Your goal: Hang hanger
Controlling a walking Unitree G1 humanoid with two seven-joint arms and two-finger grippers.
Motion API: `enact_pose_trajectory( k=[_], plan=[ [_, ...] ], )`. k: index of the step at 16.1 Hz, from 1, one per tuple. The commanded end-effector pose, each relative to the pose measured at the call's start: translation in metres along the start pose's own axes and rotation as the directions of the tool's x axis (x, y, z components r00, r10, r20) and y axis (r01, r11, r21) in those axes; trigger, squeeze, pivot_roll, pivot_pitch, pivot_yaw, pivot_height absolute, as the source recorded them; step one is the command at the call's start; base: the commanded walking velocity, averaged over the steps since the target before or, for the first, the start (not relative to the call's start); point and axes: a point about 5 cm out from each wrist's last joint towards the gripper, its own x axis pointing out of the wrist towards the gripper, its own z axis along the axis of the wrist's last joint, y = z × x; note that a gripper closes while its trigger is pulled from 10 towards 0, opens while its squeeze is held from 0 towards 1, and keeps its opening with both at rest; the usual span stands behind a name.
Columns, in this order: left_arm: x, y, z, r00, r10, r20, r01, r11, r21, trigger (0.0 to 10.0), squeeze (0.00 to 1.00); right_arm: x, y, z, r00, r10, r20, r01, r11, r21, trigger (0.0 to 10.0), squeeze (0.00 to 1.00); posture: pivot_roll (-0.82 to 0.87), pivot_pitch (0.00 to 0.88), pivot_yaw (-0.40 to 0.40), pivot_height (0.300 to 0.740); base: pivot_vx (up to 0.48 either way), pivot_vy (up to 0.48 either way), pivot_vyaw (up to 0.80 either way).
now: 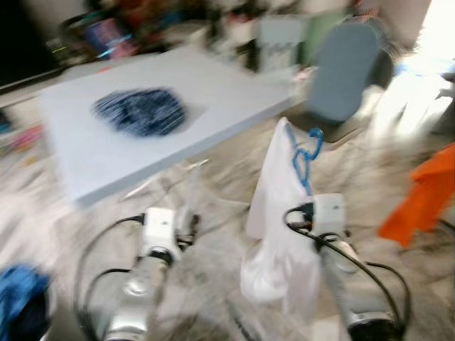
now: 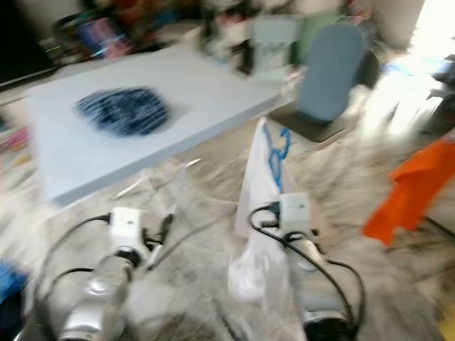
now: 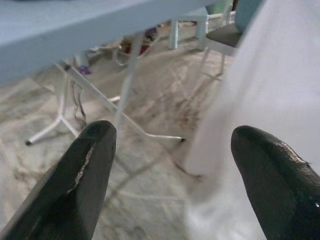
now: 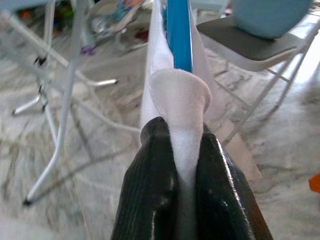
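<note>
Marble floor (image 1: 213, 206) runs under a pale blue table (image 1: 213, 92) holding a dark blue bundle (image 1: 140, 111); a grey chair (image 1: 341, 71) stands beyond, orange cloth (image 1: 423, 192) to the right. Head views are motion-blurred. The right gripper (image 4: 182, 145) pinches shut on a white garment (image 1: 281, 213) carrying the blue hanger (image 1: 304, 158), above the floor. The left gripper (image 3: 172, 150) has its fingers spread, holding nothing.
</note>
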Motion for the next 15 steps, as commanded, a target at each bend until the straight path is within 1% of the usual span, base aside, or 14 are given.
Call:
enact_pose_trajectory(
  k=[1,3,5,6,7,9,10,11,12,13,15],
  plan=[
    [-0.002,0.008,0.001,1.0,0.013,0.0,-0.013,1.0,0.01,10.0,0.0,0.003,0.006,0.016,0.997,0.037,0.07,-0.037,0.999,-0.002,10.0,0.0,-0.17,0.0,0.026,0.74,0.0,0.0,0.8],
    [-0.001,0.007,0.002,1.0,0.006,0.004,-0.006,1.0,0.004,10.0,0.0,0.002,0.011,0.016,0.99,0.126,0.06,-0.125,0.992,-0.017,10.0,0.0,-0.17,0.0,0.027,0.74,0.0,0.0,0.8],
    [-0.001,0.005,0.002,1.0,0.0,0.006,0.0,1.0,0.002,10.0,0.0,0.001,0.015,0.014,0.981,0.186,0.048,-0.184,0.982,-0.04,10.0,0.0,-0.17,0.0,0.028,0.74,0.0,0.0,0.8],
    [-0.001,0.004,0.002,1.0,-0.005,0.006,0.005,1.0,0.001,10.0,0.0,-0.001,0.018,0.015,0.968,0.244,0.051,-0.241,0.969,-0.055,10.0,0.0,-0.17,0.0,0.027,0.74,0.0,0.0,0.8],
    [-0.001,0.004,0.002,1.0,-0.008,0.006,0.008,1.0,0.001,10.0,0.0,-0.003,0.018,0.015,0.965,0.257,0.051,-0.254,0.965,-0.063,10.0,0.0,-0.17,0.0,0.027,0.74,0.0,0.0,0.8],
    [-0.001,0.003,0.002,1.0,-0.017,0.007,0.017,1.0,-0.01,10.0,0.0,-0.008,0.02,0.015,0.941,0.335,0.054,-0.331,0.941,-0.071,10.0,0.0,-0.17,0.0,0.027,0.74,0.0,0.0,0.8],
    [-0.002,0.003,0.002,1.0,-0.021,0.008,0.021,1.0,-0.015,10.0,0.0,-0.011,0.023,0.016,0.919,0.389,0.057,-0.384,0.92,-0.081,10.0,0.0,-0.17,0.0,0.027,0.74,0.0,0.0,0.0],
    [-0.002,0.005,0.005,0.999,-0.024,0.022,0.025,0.999,-0.025,10.0,0.0,-0.028,0.023,0.021,0.824,0.561,0.079,-0.546,0.823,-0.154,10.0,0.0,-0.17,0.0,0.028,0.74,0.0,0.0,0.0],
    [-0.002,0.007,0.006,1.0,-0.019,0.024,0.019,1.0,-0.023,10.0,0.0,-0.031,0.019,0.021,0.801,0.595,0.071,-0.58,0.8,-0.155,10.0,0.0,-0.17,0.0,0.029,0.74,0.0,0.0,0.0],
    [-0.001,0.011,0.008,0.999,-0.011,0.034,0.012,1.0,-0.026,10.0,0.0,-0.036,0.012,0.02,0.763,0.644,0.045,-0.627,0.756,-0.187,10.0,0.0,-0.17,0.0,0.029,0.74,0.0,0.0,0.0],
    [-0.001,0.013,0.011,0.999,-0.007,0.044,0.008,0.999,-0.033,10.0,0.0,-0.04,0.005,0.021,0.743,0.669,0.031,-0.649,0.73,-0.213,10.0,0.0,-0.17,0.0,0.031,0.74,0.0,0.0,0.0]
  ],
)
